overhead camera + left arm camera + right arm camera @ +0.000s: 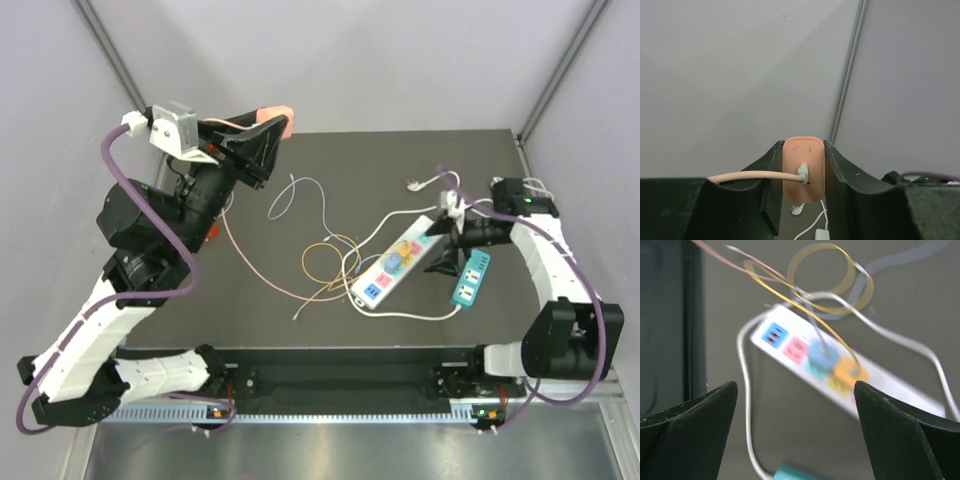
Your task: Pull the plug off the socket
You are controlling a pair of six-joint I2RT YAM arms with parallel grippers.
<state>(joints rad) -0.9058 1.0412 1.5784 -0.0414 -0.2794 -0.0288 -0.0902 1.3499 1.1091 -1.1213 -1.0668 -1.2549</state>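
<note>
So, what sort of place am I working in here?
Probably a lab robot test cell: plain grey enclosure walls, a dark matte tabletop, and a white power strip with coloured sockets laid out as a prop.

Pale grey walls point(400, 60) close the space on three sides, and slim metal posts point(565, 65) stand in the far corners (one at each). The surface point(360, 160) is dark and matte. A light metal strip point(330, 412) runs along its near edge. Soft, even light.
</note>
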